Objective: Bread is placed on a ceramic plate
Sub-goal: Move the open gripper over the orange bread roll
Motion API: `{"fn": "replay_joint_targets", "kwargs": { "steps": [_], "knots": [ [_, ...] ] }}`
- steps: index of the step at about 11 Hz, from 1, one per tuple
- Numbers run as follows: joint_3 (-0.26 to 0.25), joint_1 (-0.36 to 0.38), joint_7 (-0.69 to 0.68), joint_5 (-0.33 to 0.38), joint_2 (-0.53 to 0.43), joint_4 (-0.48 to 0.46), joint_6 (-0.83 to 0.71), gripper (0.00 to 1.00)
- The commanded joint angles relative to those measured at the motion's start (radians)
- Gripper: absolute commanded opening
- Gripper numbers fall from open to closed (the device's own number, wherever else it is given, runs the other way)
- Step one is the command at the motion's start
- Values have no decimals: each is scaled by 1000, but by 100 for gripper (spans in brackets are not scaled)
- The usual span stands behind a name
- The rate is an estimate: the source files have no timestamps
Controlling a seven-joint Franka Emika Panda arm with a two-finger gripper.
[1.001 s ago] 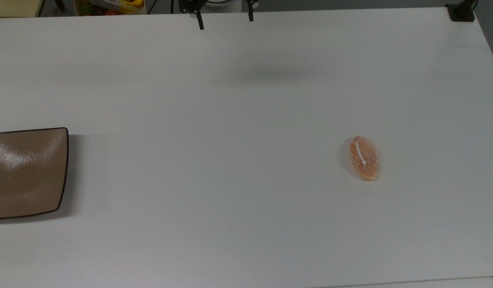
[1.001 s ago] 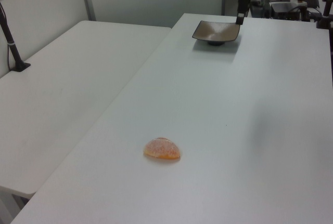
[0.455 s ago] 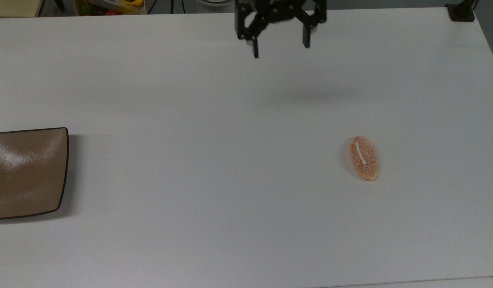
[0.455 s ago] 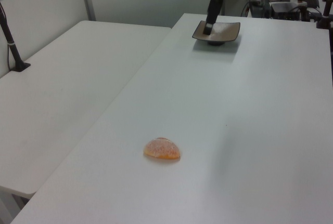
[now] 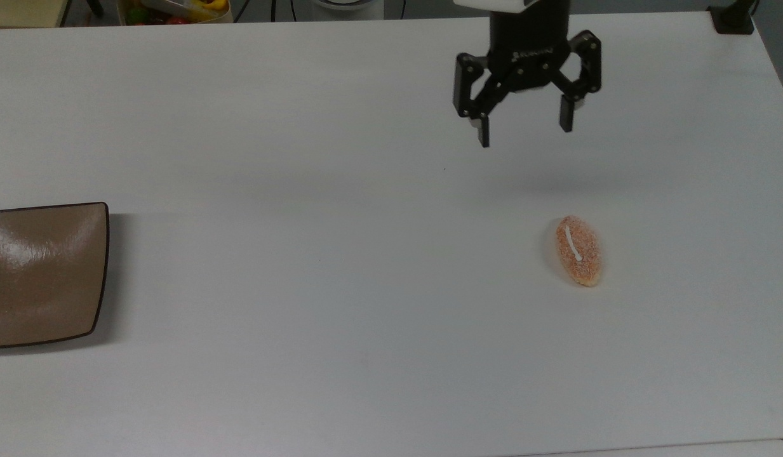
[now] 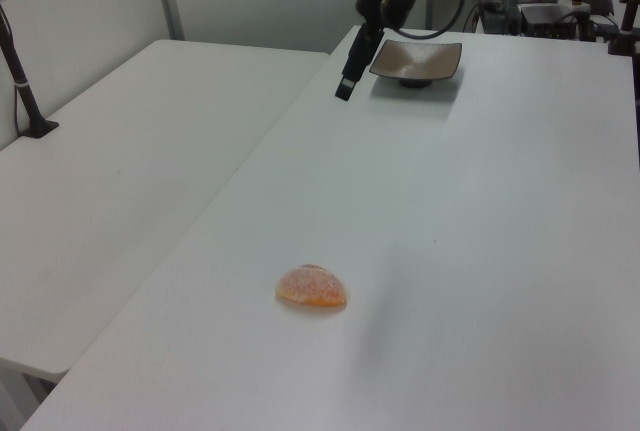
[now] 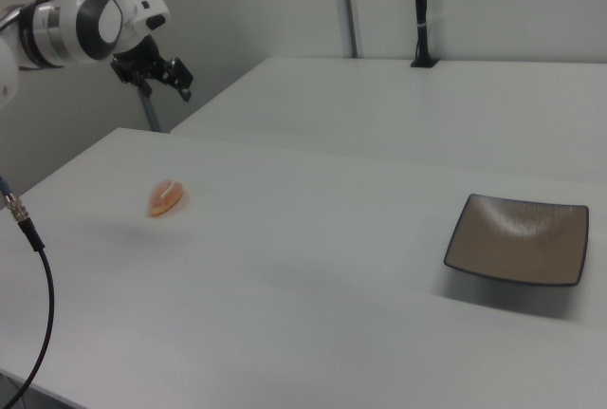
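The bread (image 5: 579, 250) is a small orange-tan speckled bun with a white stripe, lying on the white table at the top view's right; I also see the bread (image 6: 312, 287) in the left view and the bread (image 7: 165, 197) in the right view. The ceramic plate (image 5: 42, 273), glossy brown and square, sits bare at the top view's left edge, far from the bun; the plate (image 6: 416, 59) and the plate (image 7: 518, 238) show likewise. My gripper (image 5: 524, 131) hangs open above the table, up and left of the bread in the top view, holding nothing. The gripper (image 6: 345, 88) and gripper (image 7: 182, 83) are airborne.
The white table (image 5: 340, 254) stretches wide between bun and plate. A second white table (image 6: 130, 181) adjoins it. A black post base (image 5: 733, 19) stands at the far right corner, and a bin of colourful items (image 5: 172, 9) sits beyond the far edge.
The gripper has come in from the table's far edge, moving rightward and nearer in the top view toward the bread, staying open. Bread and plate have not moved.
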Motion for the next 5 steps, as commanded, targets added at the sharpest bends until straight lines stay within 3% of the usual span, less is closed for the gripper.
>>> {"fn": "replay_joint_targets", "kwargs": {
  "steps": [1,5],
  "knots": [
    [-5,64,136,-59,80,36,100,100],
    [-5,144,271,-156,154,48,174,100]
  ]
}}
